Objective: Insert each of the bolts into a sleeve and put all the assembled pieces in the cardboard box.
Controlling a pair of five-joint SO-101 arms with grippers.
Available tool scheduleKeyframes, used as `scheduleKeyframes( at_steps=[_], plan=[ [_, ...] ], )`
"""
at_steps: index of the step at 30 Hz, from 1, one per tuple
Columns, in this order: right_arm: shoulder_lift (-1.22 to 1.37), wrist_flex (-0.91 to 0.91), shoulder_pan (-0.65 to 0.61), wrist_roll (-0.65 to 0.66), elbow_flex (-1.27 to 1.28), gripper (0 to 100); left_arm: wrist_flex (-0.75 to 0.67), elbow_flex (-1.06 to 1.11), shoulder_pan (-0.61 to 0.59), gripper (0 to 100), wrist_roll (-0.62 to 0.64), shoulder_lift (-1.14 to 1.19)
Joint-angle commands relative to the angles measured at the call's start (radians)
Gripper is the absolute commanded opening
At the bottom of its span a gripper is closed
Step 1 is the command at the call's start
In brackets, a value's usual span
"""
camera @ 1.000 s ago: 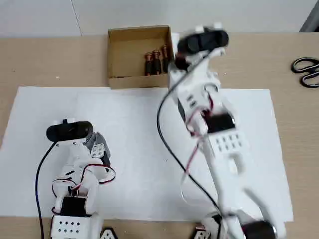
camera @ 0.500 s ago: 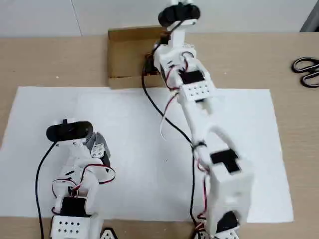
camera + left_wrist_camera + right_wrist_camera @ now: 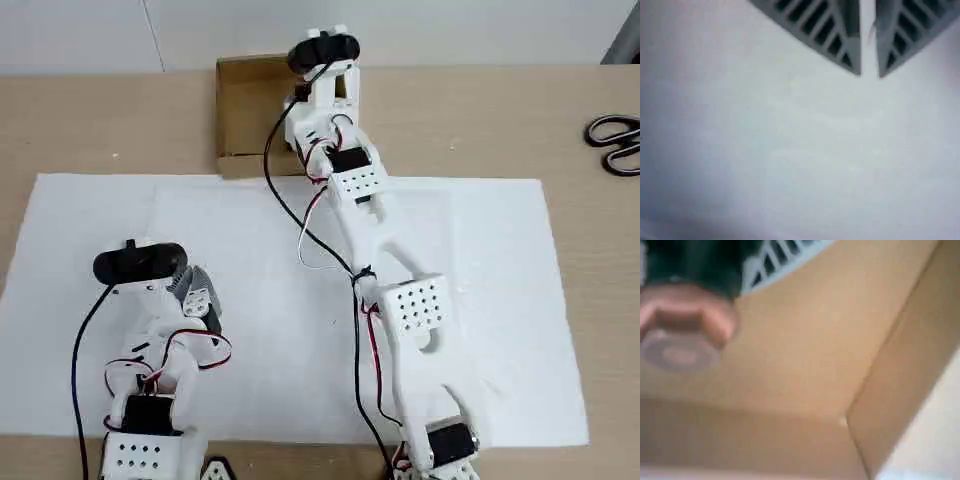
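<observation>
The cardboard box (image 3: 245, 110) stands at the table's far edge, and its bare floor (image 3: 805, 345) and a side wall show close up in the right wrist view. My right gripper (image 3: 730, 275) hangs inside the box, shut on an assembled piece (image 3: 687, 325): a black sleeve with a copper-coloured end and a silvery bolt head. From above, the right arm (image 3: 335, 150) covers the box's right part and hides what lies there. My left gripper (image 3: 868, 60) rests low over the white paper, shut, with nothing between its fingers (image 3: 840, 40).
A large white paper sheet (image 3: 270, 300) covers the middle of the wooden table. Black scissors (image 3: 612, 140) lie at the far right edge. The left arm (image 3: 160, 330) sits folded at the near left.
The right arm has swung left and farther out, from beside the box's right wall to over the box. The left arm has not moved.
</observation>
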Motion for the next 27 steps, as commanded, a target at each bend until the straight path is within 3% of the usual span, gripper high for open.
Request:
scheduleKeyframes(
  at_steps=[1,13,21,27],
  plan=[
    [0.016,0.024,-0.005,-0.005,-0.164,0.6,-0.02,-0.001,0.002,1,0.002,-0.011],
    [0.064,0.136,-0.008,0.066,-0.256,1.3,-0.02,-0.002,0.002,1,0.002,-0.011],
    [0.058,0.202,-0.008,0.063,-0.273,25.7,-0.02,-0.002,0.002,1,0.011,-0.011],
    [0.059,0.272,-0.004,0.061,-0.41,25.1,-0.006,-0.002,-0.002,1,0.029,-0.009]
  ],
)
